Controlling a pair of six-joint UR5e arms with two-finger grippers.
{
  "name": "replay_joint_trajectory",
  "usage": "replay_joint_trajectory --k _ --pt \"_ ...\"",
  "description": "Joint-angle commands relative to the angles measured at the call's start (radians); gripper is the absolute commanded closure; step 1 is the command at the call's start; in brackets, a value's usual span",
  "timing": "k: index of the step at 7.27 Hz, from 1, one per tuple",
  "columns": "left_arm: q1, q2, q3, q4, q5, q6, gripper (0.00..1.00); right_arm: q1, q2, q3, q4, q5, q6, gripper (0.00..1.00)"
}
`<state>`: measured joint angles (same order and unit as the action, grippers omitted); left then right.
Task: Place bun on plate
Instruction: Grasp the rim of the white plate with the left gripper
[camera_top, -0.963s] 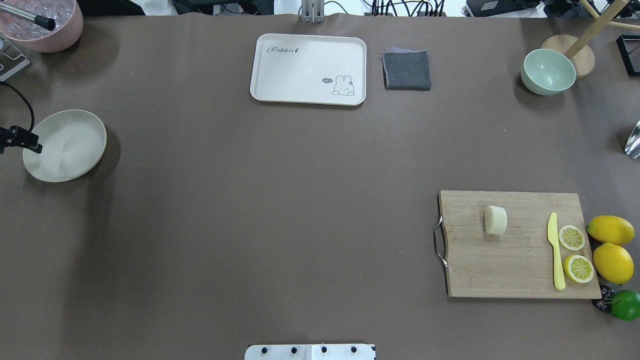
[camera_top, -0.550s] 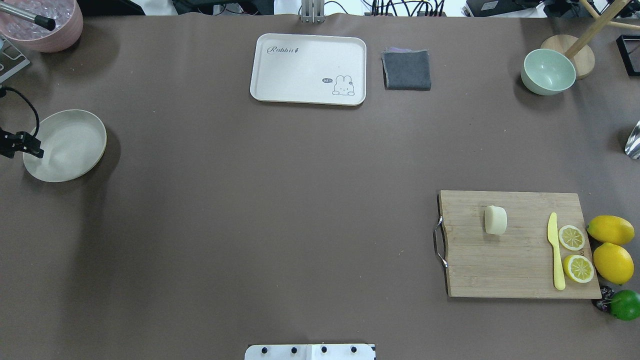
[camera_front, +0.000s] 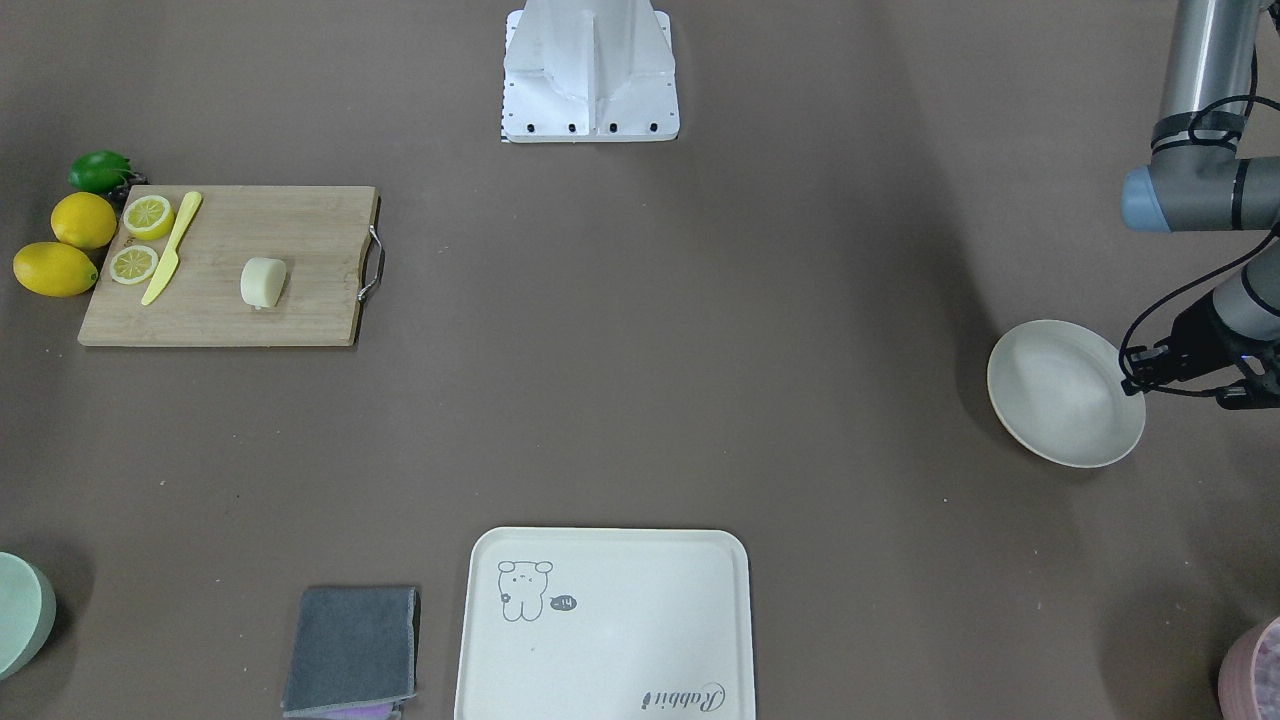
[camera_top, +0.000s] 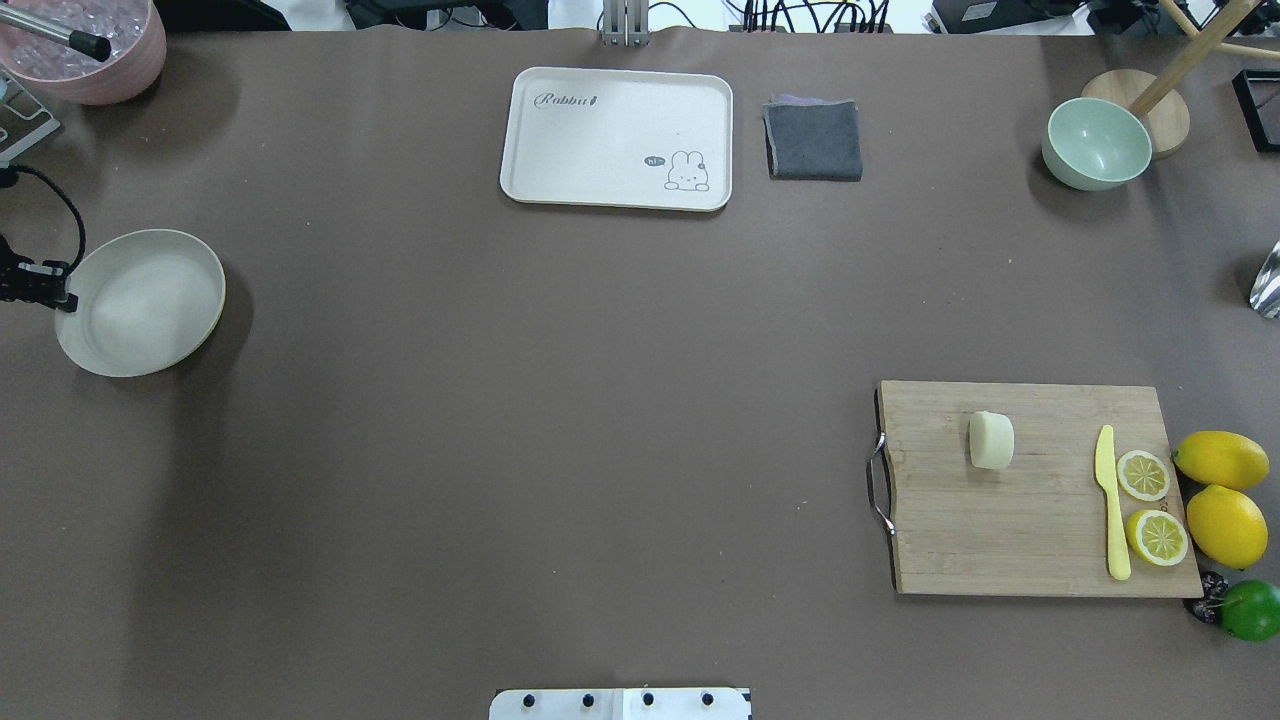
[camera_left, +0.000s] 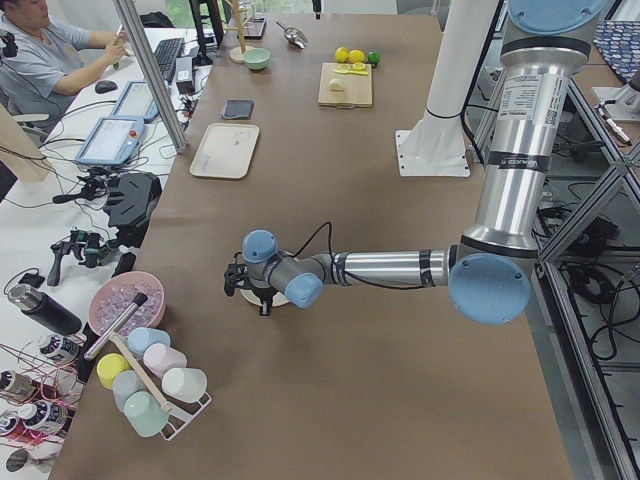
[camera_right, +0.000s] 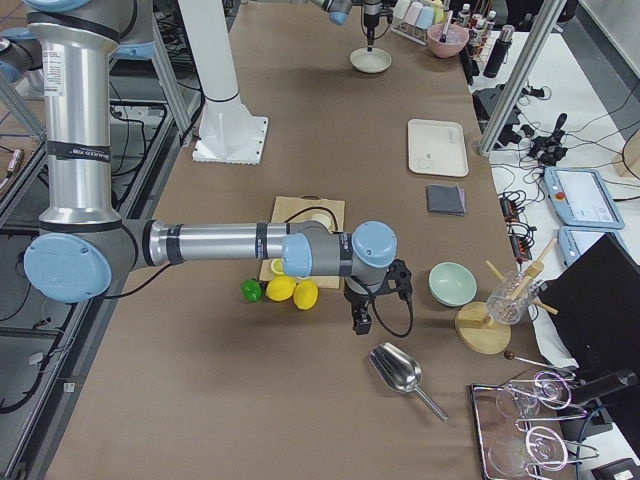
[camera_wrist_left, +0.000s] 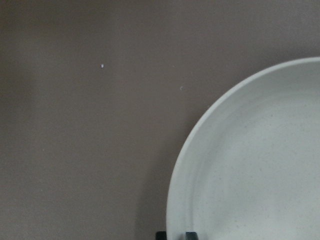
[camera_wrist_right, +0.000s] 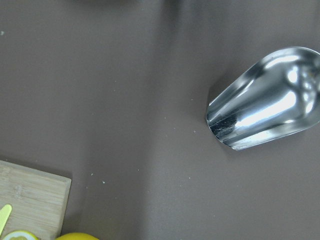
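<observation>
plate (camera_top: 140, 303) slid slightly toward table centre; bun (camera_top: 991, 440) untouched on cutting board (camera_top: 1040, 520)
left gripper (camera_front: 1133, 378) straddles the plate rim, can't tell if clamped. right gripper (camera_right: 362, 322) wide open. bun well apart from plate, pick not yet started.

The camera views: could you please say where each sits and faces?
Front-facing: across the table, facing the base; left arm.
Overhead: behind the base, looking down; left gripper.
Exterior left: table's end; left arm near.
Exterior right: opposite end; right arm near.
Left wrist: down at the plate; fingertips.
Right wrist: down at the scoop; nothing.
Front-facing and overhead share the bun.
</observation>
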<state>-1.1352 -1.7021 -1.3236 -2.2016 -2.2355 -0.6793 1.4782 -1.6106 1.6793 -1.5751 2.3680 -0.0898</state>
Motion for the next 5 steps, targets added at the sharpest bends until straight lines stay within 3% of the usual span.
replay_joint_trajectory --k 1,3,5 --pt "0.0 -0.004 -0.113 0.01 -0.077 -0.119 1.0 -0.041 0.0 0.083 0.0 -0.004 0.101 0.0" --pt "0.024 -0.042 -0.251 0.066 -0.09 -0.299 1.0 -0.126 0.017 0.149 0.0 0.0 0.216 0.0" --pt "0.124 -0.073 -0.406 0.175 -0.07 -0.473 1.0 -0.235 0.018 0.232 0.001 -0.001 0.393 0.0"
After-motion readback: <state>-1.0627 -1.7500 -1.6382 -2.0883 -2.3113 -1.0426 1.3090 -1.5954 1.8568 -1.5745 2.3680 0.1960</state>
